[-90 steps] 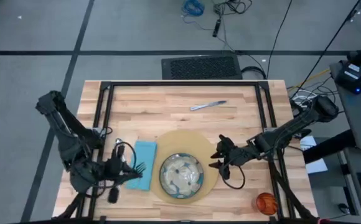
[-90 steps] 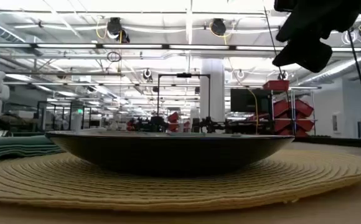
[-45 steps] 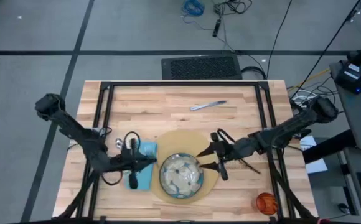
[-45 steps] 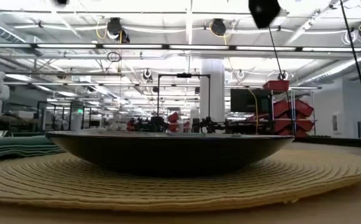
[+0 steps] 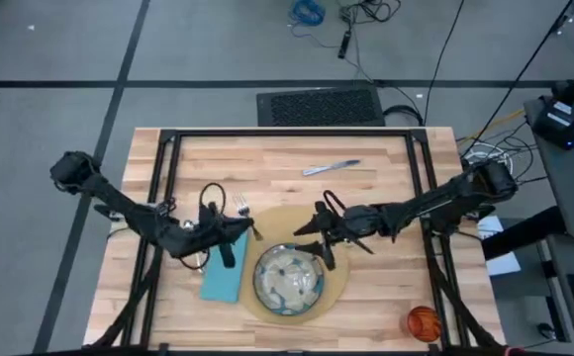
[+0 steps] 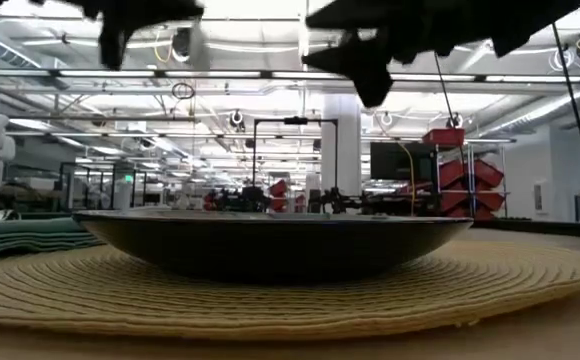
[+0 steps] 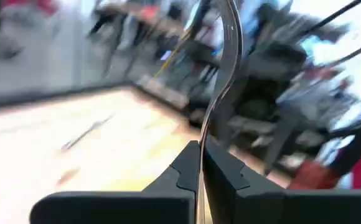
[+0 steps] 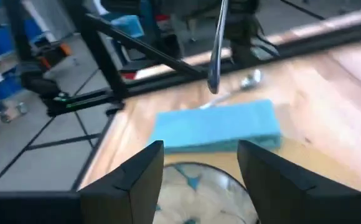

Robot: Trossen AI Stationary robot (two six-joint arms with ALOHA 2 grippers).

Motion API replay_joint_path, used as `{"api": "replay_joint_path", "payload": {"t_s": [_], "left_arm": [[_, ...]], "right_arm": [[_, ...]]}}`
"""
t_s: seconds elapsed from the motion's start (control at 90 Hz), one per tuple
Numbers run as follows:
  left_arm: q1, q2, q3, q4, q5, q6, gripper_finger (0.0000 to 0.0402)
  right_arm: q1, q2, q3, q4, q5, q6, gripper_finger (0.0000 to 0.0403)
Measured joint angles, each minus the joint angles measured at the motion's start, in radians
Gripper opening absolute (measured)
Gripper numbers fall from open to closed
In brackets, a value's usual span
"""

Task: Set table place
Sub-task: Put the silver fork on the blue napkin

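Observation:
A speckled grey dish (image 5: 289, 280) sits on the round tan placemat (image 5: 338, 237), and the teal napkin (image 5: 224, 279) lies flat to the placemat's left. My left gripper (image 5: 239, 229) is above the napkin's far end, shut on a silver fork (image 5: 239, 207). My right gripper (image 5: 307, 229) hangs open over the placemat's far part and faces the fork; its wrist view shows the fork's handle end (image 8: 214, 74) ahead of its fingers (image 8: 131, 180). A knife (image 5: 332, 167) lies at the table's far middle. An orange cup (image 5: 423, 321) stands at the near right. My left gripper pinches the fork's handle (image 7: 206, 127) between its two shut fingers (image 7: 187, 165). It comes roughly level from the table's left. The fork runs on ahead of the fingertips and is lifted clear of the napkin and the table.
A silver spoon (image 8: 249, 79) lies on the wood beyond the napkin, toward the table's left. The table's black frame bars (image 5: 168, 178) run along the far, left and right sides. In the low view both arms show as dark shapes above the dish (image 6: 270, 245).
My left gripper has risen from the napkin's near left part with the fork and gone toward the far edge and the right; the fork is now lifted clear. My right gripper has gone toward the table's left, from the placemat's right rim to over its far part.

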Motion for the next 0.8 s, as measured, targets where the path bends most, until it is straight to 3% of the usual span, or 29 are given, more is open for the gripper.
{"api": "replay_joint_path", "payload": {"t_s": [0.111, 0.2, 0.3, 0.4, 0.511, 0.8], "left_arm": [[-0.041, -0.119, 0.058, -0.427, 0.002, -0.373, 0.0000], [-0.082, -0.173, 0.139, -0.609, 0.006, -0.481, 0.0000], [-0.096, -0.202, 0.296, -0.758, 0.010, -0.475, 0.0000], [-0.095, -0.189, 0.505, -1.039, 0.044, -0.469, 0.0000], [-0.080, -0.141, 0.733, -1.310, 0.188, -0.385, 0.0000], [-0.021, 0.072, 1.092, -1.641, 0.430, -0.270, 0.0000]], "right_arm": [[0.007, 0.005, 0.000, -0.018, -0.003, 0.010, 0.0196], [0.013, 0.004, 0.000, -0.022, -0.007, 0.008, 0.0196], [0.016, 0.004, 0.000, -0.022, -0.006, 0.004, 0.0196], [0.017, 0.004, 0.000, -0.022, -0.008, 0.001, 0.0196], [0.017, 0.004, 0.000, -0.021, -0.037, 0.001, 0.0196], [0.017, 0.003, 0.000, -0.020, -0.055, -0.001, 0.0196]]}}
